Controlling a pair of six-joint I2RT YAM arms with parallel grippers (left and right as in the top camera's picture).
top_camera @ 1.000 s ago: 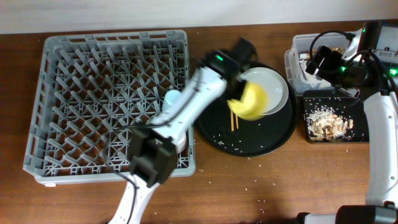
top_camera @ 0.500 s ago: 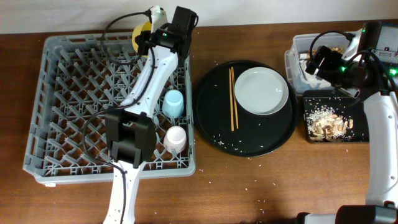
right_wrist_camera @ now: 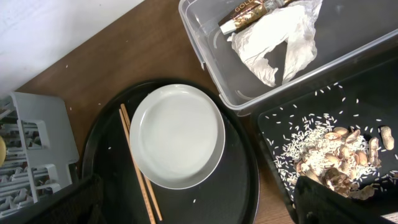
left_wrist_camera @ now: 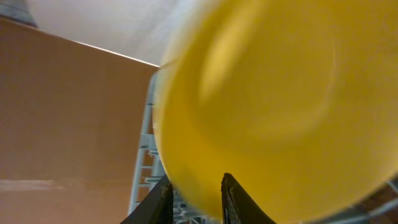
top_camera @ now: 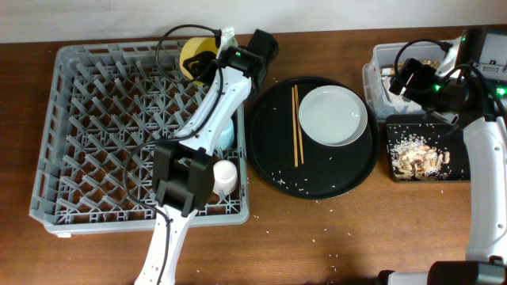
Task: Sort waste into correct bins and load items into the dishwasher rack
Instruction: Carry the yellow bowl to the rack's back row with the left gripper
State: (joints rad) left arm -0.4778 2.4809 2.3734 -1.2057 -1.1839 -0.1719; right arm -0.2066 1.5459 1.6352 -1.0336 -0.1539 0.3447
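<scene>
The left gripper is opening to let go of the small yellow bowl, which is tipping sideways over the dishwasher rack's far edge. The right gripper is hanging with its fingers spread wide.

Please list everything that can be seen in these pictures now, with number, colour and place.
dishwasher rack: 1, grey, left side
yellow bowl: 1, yellow, at rack's back edge
light blue cup: 1, light blue, in rack, right side
pale cup: 1, whitish, in rack, front right
round tray: 1, black, middle
plate: 1, white, on round tray
chopsticks: 2, wooden, on round tray, left of plate
clear tub: 1, clear, back right
napkin: 1, white, in tub
wrapper: 1, brown, in tub
rectangular tray: 1, black, before tub
food scraps: many, brown and white, in rectangular tray
left hand: opening, at bowl
right hand: open, near tub
</scene>
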